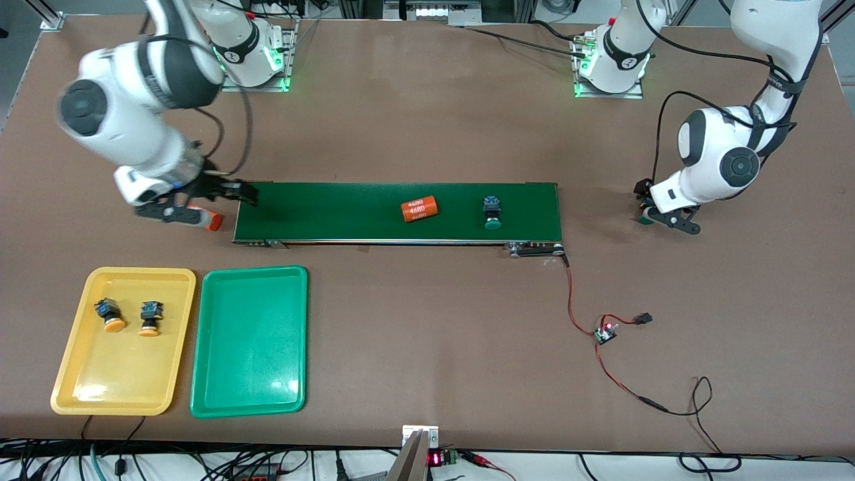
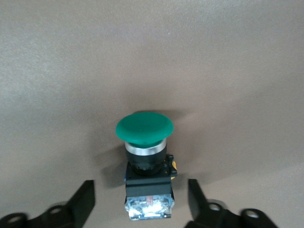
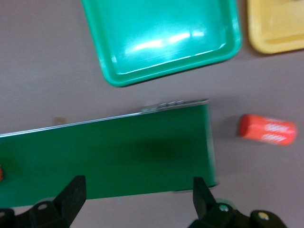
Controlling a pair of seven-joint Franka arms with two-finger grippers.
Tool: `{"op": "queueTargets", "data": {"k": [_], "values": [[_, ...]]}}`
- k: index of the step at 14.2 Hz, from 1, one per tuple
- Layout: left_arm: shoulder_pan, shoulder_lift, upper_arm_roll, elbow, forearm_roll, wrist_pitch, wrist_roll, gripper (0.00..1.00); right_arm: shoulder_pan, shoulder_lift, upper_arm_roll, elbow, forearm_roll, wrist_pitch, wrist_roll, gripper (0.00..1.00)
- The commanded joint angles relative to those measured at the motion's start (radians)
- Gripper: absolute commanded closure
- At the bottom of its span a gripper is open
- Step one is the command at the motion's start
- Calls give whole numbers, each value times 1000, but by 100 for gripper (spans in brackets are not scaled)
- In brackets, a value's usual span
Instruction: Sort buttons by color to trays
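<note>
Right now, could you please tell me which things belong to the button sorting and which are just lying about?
Job:
- two yellow-orange buttons in the yellow tray
- green button on the conveyor belt
- green button between the left gripper fingers
- green tray

Lying about:
- two orange cylinders
- wired circuit board

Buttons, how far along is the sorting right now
Done: two yellow buttons lie in the yellow tray. In hand: the left gripper straddles a green button on the table. Left: that one and the green button on the belt; the green tray holds nothing.
</note>
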Motion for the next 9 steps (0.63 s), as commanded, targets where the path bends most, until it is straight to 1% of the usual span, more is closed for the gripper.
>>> {"op": "queueTargets", "data": {"k": [1,2,4,5,7,8,9], "values": [[0,-5,2,-3,11,4,14,72,131,-2,-8,-45,4,86,179,0],[0,-13,2,1,11,-5,14,78,159,-1,-8,-85,4,140,202,0],[-2,-40,0,17,11,-42,16,81,185,-7,-8,-154,4,225,231,0],[-2,-56,-3,43,8,-97,14,81,203,-7,-8,-159,4,228,256,0],[-8,-59,-11,146,-3,-261,-5,81,203,-7,-9,-159,-1,228,264,0],[-14,-59,-27,196,-3,-334,-47,81,203,-7,-9,-161,-2,228,264,0],[-15,-57,-72,241,-10,-388,-102,80,203,-5,-9,-161,-14,226,264,0]]}}
